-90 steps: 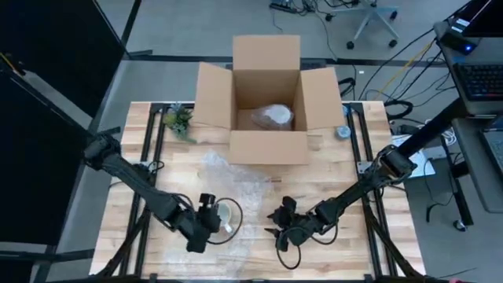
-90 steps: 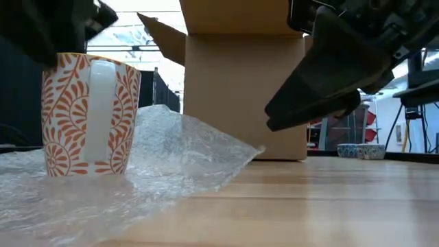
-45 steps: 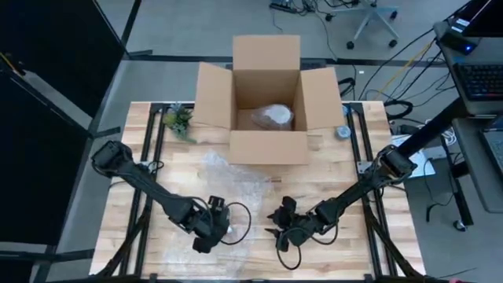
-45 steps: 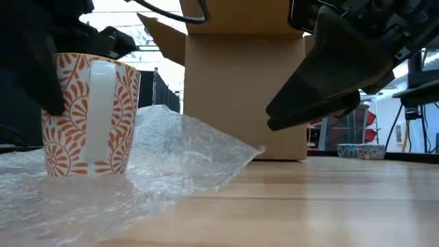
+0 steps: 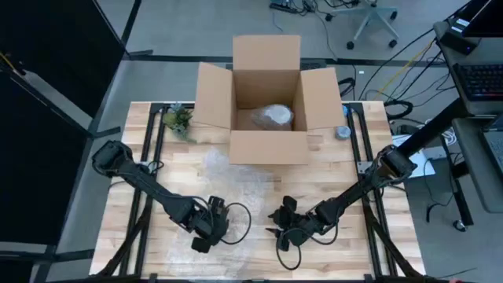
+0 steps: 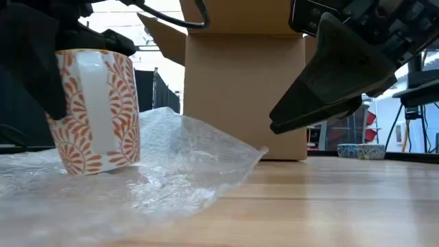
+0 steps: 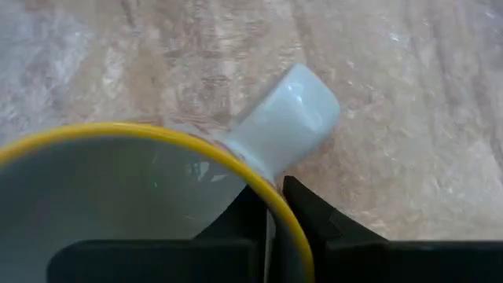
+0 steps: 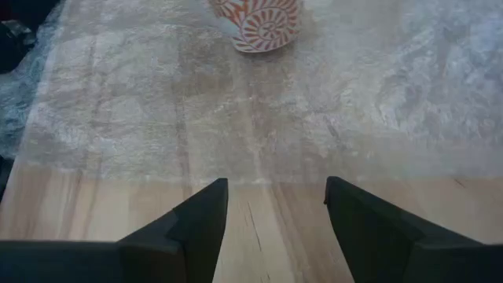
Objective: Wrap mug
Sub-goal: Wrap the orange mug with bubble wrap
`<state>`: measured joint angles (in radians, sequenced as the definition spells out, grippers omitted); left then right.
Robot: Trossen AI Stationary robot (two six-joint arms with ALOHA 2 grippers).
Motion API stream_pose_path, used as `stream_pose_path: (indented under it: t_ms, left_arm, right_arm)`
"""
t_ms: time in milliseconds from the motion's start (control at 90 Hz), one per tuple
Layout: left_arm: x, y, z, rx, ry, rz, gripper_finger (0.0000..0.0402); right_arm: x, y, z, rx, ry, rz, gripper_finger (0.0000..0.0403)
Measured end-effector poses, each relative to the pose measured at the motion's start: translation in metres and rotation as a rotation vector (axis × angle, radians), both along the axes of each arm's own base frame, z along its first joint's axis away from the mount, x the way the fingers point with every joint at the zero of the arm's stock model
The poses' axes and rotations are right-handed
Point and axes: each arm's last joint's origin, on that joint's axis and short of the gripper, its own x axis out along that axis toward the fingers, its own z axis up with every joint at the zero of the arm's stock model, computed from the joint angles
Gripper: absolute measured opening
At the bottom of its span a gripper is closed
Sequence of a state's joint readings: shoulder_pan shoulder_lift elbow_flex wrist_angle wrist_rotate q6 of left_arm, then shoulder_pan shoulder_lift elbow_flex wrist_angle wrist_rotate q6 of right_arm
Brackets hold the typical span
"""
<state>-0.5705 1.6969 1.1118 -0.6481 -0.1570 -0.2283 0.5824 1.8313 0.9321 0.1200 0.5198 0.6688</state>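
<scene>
An orange-and-white leaf-patterned mug [image 6: 96, 110] with a white handle [image 7: 287, 118] and a yellow rim stands tilted on a sheet of clear bubble wrap [image 5: 236, 185] at the table's near middle. My left gripper [image 5: 208, 228] is over the mug, shut on its rim. My right gripper [image 5: 277, 228] hovers open just right of the mug, above the wrap's near right edge [image 8: 236, 169]; the right wrist view shows the mug [image 8: 255, 23] farther off. My left gripper holds the mug's rim [image 7: 259, 185] right beside the handle, one finger inside the mug and one outside. The fingers come from above, pointing down. The mug leans toward the table's left, the right part of its base [image 6: 134, 162] raised off the wrap.
An open cardboard box [image 5: 267, 102] stands at the far middle of the table with a wrapped bundle [image 5: 271, 116] inside. A small plant [image 5: 179, 119] lies left of the box, and small bowls [image 6: 363, 151] stand right of it. Bare wood lies near right.
My left gripper has moved toward the table's right, over the mug, and come down onto its rim. The mug, upright until half a second ago, has since tipped toward the table's left, and the right of its base has come up off the wrap.
</scene>
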Motion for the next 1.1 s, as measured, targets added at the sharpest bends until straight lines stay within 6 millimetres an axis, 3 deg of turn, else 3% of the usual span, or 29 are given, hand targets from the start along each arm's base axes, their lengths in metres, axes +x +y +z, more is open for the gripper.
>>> stream_pose_path:
  t_ms: [422,767,1100]
  left_arm:
    - [0.011,0.004,0.035,0.097,-0.008,0.023,0.0007]
    - [0.015,0.030,0.022,0.126,0.043,0.098,0.0006]
    - [0.015,0.038,-0.001,0.069,0.029,0.112,0.0006]
  right_arm:
    - [0.000,0.000,0.000,-0.002,0.004,0.001,0.0201]
    - [-0.004,0.004,-0.001,-0.006,0.012,0.018,0.0201]
    - [-0.004,0.004,-0.002,-0.012,0.023,0.018,0.0201]
